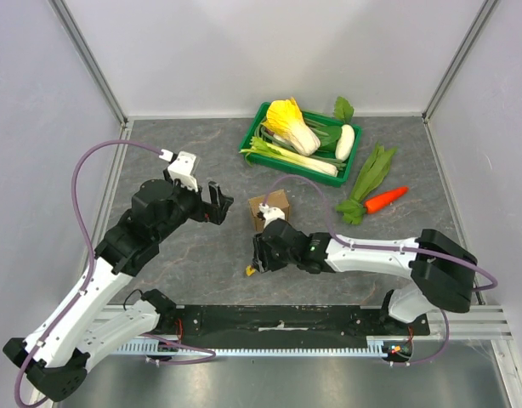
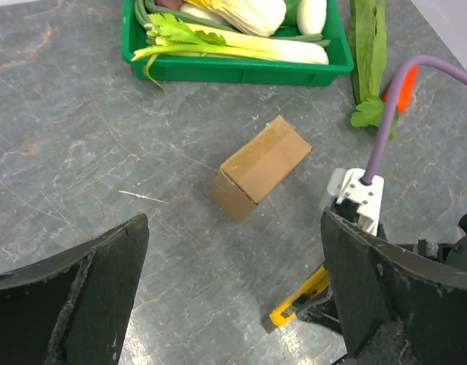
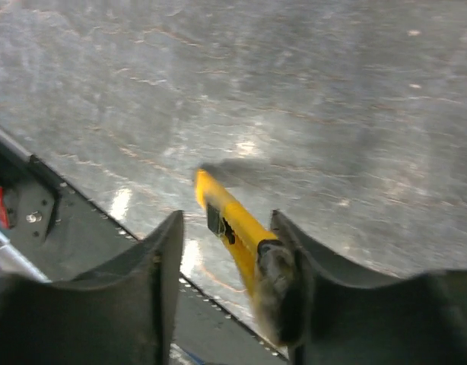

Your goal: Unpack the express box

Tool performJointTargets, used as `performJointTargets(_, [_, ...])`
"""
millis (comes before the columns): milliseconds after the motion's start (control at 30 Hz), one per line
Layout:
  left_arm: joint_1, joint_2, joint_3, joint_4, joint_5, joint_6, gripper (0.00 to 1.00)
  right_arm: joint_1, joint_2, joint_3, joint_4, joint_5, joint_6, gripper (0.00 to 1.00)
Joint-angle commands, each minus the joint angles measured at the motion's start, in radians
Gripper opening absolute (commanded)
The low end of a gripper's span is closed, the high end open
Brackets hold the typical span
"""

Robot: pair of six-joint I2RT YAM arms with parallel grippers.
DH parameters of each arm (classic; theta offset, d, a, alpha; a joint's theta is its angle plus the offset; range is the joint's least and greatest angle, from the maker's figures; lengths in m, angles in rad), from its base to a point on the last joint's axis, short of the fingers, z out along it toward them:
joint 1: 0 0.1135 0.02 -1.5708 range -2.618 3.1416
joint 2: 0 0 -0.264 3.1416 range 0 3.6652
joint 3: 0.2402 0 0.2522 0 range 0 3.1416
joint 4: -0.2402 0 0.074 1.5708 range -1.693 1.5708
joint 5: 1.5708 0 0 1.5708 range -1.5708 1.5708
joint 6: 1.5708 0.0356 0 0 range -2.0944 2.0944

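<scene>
The express box (image 1: 272,206), a small brown cardboard box, stands shut on the grey table in the middle; the left wrist view only sees it (image 2: 262,166) at a slant. My left gripper (image 1: 217,204) hangs wide open just left of the box, with nothing between its fingers (image 2: 233,228). My right gripper (image 1: 259,259) is low over the table in front of the box. Its jaws stand apart (image 3: 227,224). A yellow utility knife (image 3: 232,228) lies between them against the right finger, blurred, with a gap to the left finger. The knife's tip (image 2: 300,299) points at the table.
A green crate (image 1: 254,136) with cabbage, celery and a white radish stands at the back. A leafy green (image 1: 367,174) and a carrot (image 1: 384,200) lie to its right. The black base rail (image 3: 36,220) runs along the near edge. A purple cable (image 2: 393,99) trails over the right arm.
</scene>
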Motion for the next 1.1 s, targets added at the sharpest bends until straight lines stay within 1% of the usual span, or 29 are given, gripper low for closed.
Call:
performJointTargets(0, [0.001,0.006,0.021,-0.018,0.061,-0.03,1.0,0.0,-0.093,-0.049,-0.031,0.152,0.065,0.65])
performJointTargets(100, [0.001,0.015,0.03,-0.033,0.069,-0.034,1.0,-0.002,-0.137,-0.046,-0.087,0.208,0.073,0.77])
performJointTargets(167, [0.001,0.021,0.03,-0.043,0.069,-0.04,1.0,0.0,-0.177,-0.026,-0.155,0.261,0.072,0.82])
performJointTargets(200, [0.001,0.024,0.032,-0.047,0.097,-0.044,1.0,0.0,-0.191,-0.018,-0.181,0.281,0.072,0.85])
performJointTargets(300, [0.001,0.037,0.032,-0.061,0.124,-0.059,1.0,0.0,-0.251,0.034,-0.284,0.35,0.059,0.89])
performJointTargets(367, [0.001,0.041,0.026,-0.067,0.14,-0.071,1.0,-0.002,-0.283,0.078,-0.36,0.408,0.058,0.89])
performJointTargets(500, [0.001,0.04,0.007,-0.066,0.192,-0.09,0.98,-0.006,-0.302,0.147,-0.462,0.499,0.072,0.88])
performJointTargets(533, [0.001,0.041,0.001,-0.064,0.206,-0.1,0.97,-0.017,-0.303,0.158,-0.471,0.51,0.075,0.86])
performJointTargets(567, [0.001,0.043,-0.017,-0.055,0.233,-0.105,0.95,-0.025,-0.3,0.175,-0.485,0.525,0.081,0.8])
performJointTargets(600, [0.001,0.046,-0.028,-0.047,0.252,-0.109,0.88,-0.042,-0.299,0.184,-0.489,0.539,0.088,0.75])
performJointTargets(633, [0.001,0.049,-0.039,-0.041,0.268,-0.131,0.84,-0.092,-0.286,0.201,-0.49,0.531,0.088,0.7])
performJointTargets(667, [0.001,0.063,-0.063,-0.027,0.304,-0.137,0.8,-0.12,-0.279,0.215,-0.491,0.53,0.09,0.6])
performJointTargets(700, [0.003,0.07,-0.077,-0.018,0.322,-0.151,0.71,-0.15,-0.269,0.227,-0.49,0.528,0.089,0.57])
performJointTargets(733, [0.001,0.078,-0.109,-0.009,0.339,-0.16,0.67,-0.207,-0.248,0.258,-0.473,0.522,0.067,0.51])
performJointTargets(767, [0.001,0.096,-0.129,0.024,0.379,-0.171,0.62,-0.233,-0.233,0.273,-0.46,0.515,0.047,0.49])
performJointTargets(800, [0.001,0.107,-0.152,0.055,0.416,-0.177,0.56,-0.285,-0.213,0.29,-0.447,0.487,0.026,0.48])
performJointTargets(833, [0.0,0.121,-0.199,0.086,0.452,-0.183,0.53,-0.305,-0.166,0.333,-0.419,0.469,-0.002,0.46])
performJointTargets(867, [0.0,0.132,-0.221,0.117,0.489,-0.195,0.51,-0.325,-0.136,0.357,-0.407,0.449,-0.051,0.42])
performJointTargets(900, [0.0,0.161,-0.238,0.168,0.505,-0.22,0.48,-0.344,-0.104,0.385,-0.399,0.432,-0.08,0.4])
performJointTargets(933, [0.0,0.175,-0.272,0.205,0.52,-0.232,0.47,-0.376,-0.034,0.444,-0.388,0.389,-0.105,0.37])
performJointTargets(967, [0.0,0.19,-0.286,0.236,0.534,-0.246,0.46,-0.393,0.003,0.475,-0.384,0.366,-0.158,0.31])
performJointTargets(1000, [0.0,0.225,-0.295,0.302,0.54,-0.272,0.44,-0.407,0.04,0.503,-0.375,0.341,-0.184,0.29])
performJointTargets(1033, [0.0,0.24,-0.315,0.337,0.543,-0.28,0.43,-0.431,0.109,0.552,-0.347,0.28,-0.207,0.21])
performJointTargets(1067, [0.0,0.262,-0.322,0.37,0.539,-0.286,0.42,-0.442,0.144,0.577,-0.336,0.26,-0.241,0.17])
